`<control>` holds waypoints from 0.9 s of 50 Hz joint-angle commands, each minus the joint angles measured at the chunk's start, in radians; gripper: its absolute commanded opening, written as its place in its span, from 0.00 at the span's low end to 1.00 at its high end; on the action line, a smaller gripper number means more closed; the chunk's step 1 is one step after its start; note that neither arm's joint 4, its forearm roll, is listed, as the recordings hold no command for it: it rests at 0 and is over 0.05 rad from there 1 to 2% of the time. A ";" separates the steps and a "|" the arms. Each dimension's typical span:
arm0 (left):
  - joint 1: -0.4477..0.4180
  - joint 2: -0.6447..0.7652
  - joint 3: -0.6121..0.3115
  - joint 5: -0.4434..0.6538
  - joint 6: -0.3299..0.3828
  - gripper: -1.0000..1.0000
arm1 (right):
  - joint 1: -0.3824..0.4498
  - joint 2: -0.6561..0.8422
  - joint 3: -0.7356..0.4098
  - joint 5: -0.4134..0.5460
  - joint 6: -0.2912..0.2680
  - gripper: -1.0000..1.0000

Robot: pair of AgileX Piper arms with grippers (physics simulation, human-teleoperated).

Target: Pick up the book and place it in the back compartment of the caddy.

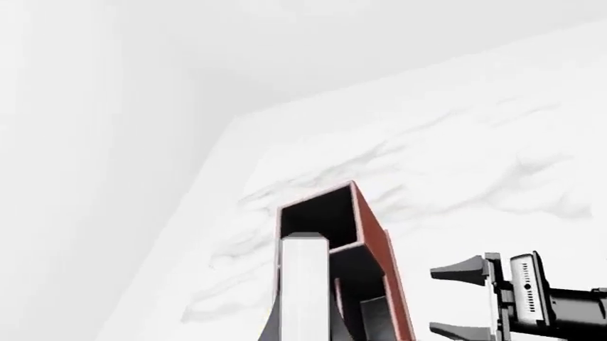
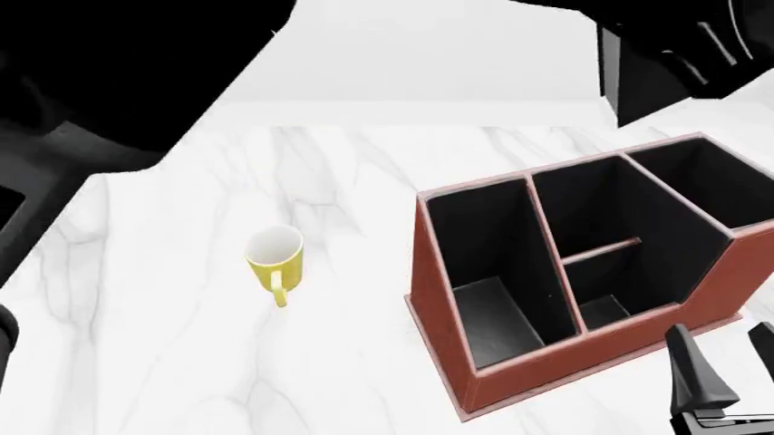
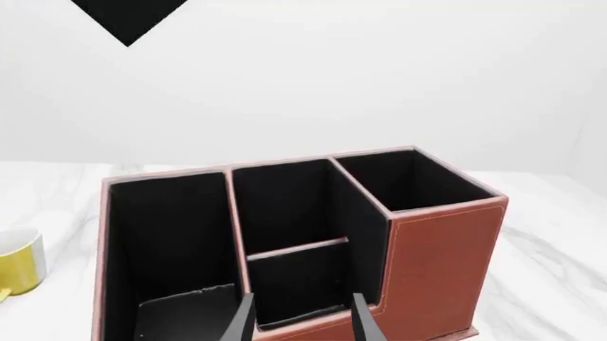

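We are seeing the book [image 1: 305, 284] in the left wrist view, as a pale upright slab of page edges standing close to the camera and overlapping the caddy [image 1: 374, 234] behind it, and as a dark corner hanging at the top of the front and right wrist views; in the front view we are not finding it on the table [image 2: 181, 362] at all. The left gripper's fingers are not showing clearly around it, so we cannot tell whether they are pinching it or standing apart.

The back compartment [image 2: 611, 308] is the tall, undivided one at the caddy's right end; we are seeing nothing but black lining inside it. The caddy [image 2: 436, 308] is sitting on the right half of the marble table, turned at an angle.

The right gripper [image 2: 731, 362] is hovering just beside the caddy's low wall with its fingers spread and nothing between them; in its own wrist view the right gripper [image 3: 303, 320] is facing the caddy.

Well apart on the left, the yellow mug [image 2: 275, 254] is standing upright on the table
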 commanded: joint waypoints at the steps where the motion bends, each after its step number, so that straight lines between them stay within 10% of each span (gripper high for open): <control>1: -0.010 -0.021 0.236 -0.209 -0.036 0.00 | 0.001 0.000 -0.001 0.000 0.003 1.00; 45: -0.033 0.067 0.474 -0.389 -0.107 0.00 | 0.000 0.001 -0.001 0.004 0.007 1.00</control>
